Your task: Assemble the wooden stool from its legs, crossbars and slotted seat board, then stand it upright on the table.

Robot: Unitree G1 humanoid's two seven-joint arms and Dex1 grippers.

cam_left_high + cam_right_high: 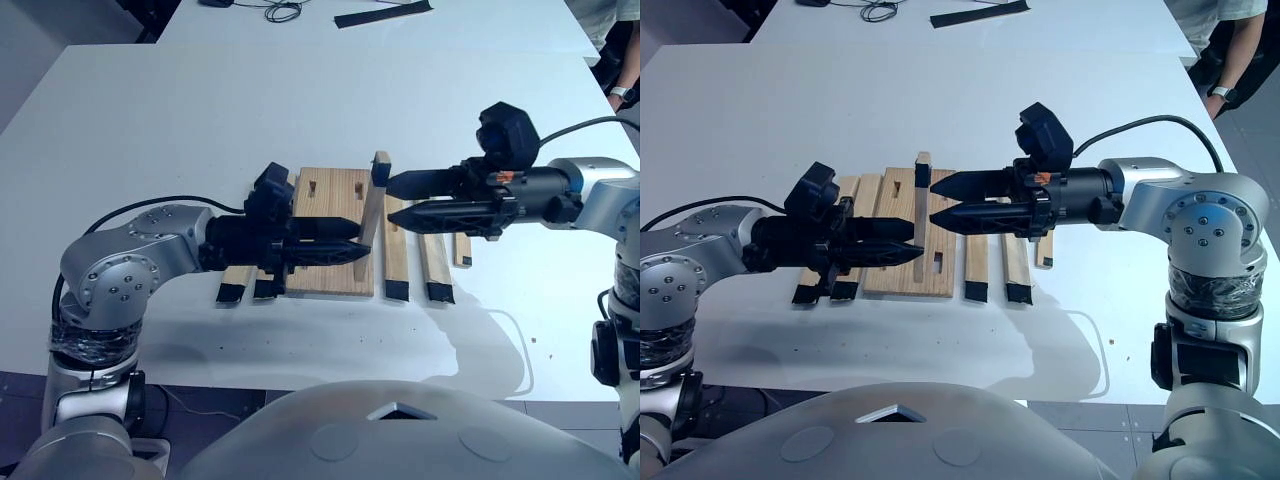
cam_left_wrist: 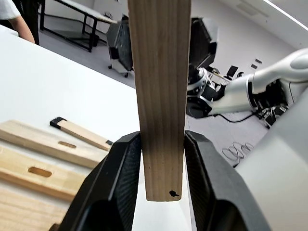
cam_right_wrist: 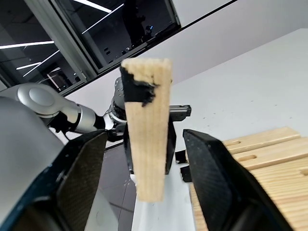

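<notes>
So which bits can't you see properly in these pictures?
- Sticks left of the board: the left gripper hides their middles.
- Board slots: the near left one is hidden behind the left gripper.
</notes>
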